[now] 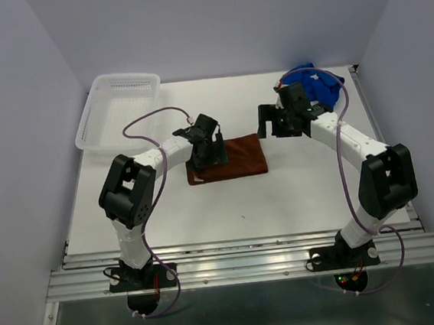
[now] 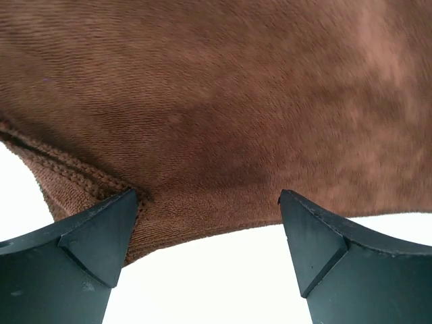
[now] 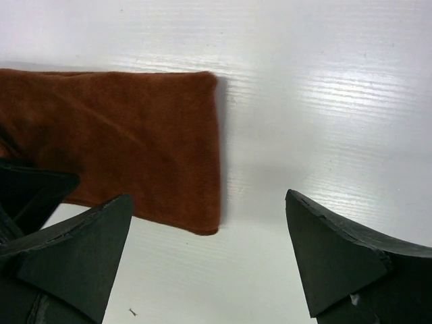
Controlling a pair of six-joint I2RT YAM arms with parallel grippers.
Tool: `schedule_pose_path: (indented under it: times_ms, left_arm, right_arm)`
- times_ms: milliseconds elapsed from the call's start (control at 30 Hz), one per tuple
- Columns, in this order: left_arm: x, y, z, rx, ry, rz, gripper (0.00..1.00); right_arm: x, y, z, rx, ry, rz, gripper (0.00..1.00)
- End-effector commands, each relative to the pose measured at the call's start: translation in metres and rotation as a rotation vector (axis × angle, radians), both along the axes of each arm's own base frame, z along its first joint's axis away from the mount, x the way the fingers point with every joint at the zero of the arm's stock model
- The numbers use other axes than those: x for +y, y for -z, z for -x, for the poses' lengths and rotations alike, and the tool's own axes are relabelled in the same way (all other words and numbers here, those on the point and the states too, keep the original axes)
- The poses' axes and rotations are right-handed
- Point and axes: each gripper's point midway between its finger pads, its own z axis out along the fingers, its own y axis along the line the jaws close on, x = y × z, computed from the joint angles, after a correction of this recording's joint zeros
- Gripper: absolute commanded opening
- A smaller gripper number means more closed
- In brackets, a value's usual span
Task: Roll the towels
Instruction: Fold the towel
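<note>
The rust-brown towel [image 1: 236, 159] lies flat mid-frame on the surface [image 1: 320, 191]. It looks soft and limp, so I'd pinch its hemmed edge. The left claw [image 2: 208, 202] gapes over it and the right claw [image 3: 209, 202] gapes beside it. The blue towel [image 1: 319, 83] sits bunched upper right.

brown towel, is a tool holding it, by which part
Neither: the left tool is open at the hem of the brown towel, the right tool open near its end.
</note>
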Motion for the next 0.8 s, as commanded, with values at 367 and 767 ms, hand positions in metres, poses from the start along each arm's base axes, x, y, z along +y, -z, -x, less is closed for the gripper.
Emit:
schedule_pose_path:
  times_ms: [367, 767]
  left_arm:
    - [0.070, -0.031, 0.015, -0.036, -0.160, -0.100, 0.99]
    - [0.066, -0.041, 0.005, -0.068, -0.156, -0.041, 0.99]
  right_arm:
    - [0.073, -0.032, -0.011, -0.133, -0.336, -0.200, 1.00]
    - [0.143, 0.011, -0.024, -0.032, -0.443, -0.298, 1.00]
